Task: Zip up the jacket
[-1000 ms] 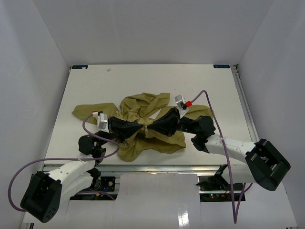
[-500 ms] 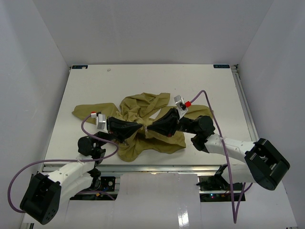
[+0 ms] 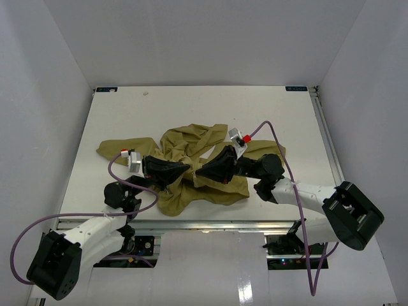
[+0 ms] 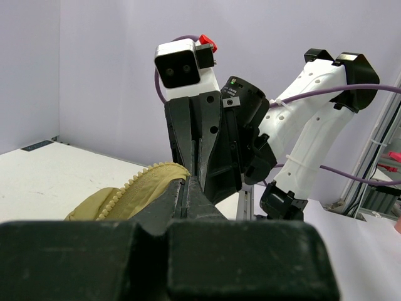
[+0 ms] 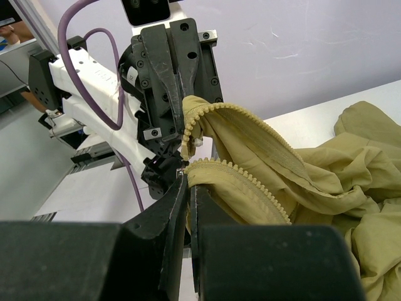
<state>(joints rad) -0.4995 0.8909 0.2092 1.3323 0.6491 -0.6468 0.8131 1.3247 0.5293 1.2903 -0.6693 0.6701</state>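
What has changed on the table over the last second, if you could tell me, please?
The right gripper slid slightly left, narrowing the gap to the left gripper, and its arm followed. Both stay clamped on the zipper edges of the jacket, which otherwise lies as before.

In front of you, the jacket lies bunched on the middle of the table, nearer its front edge, and stretches out to the left. The left gripper reaches in from the left and the right gripper from the right. They meet tip to tip over the jacket's near part, each clamped on its toothed opening, the left's hold just above the right's.
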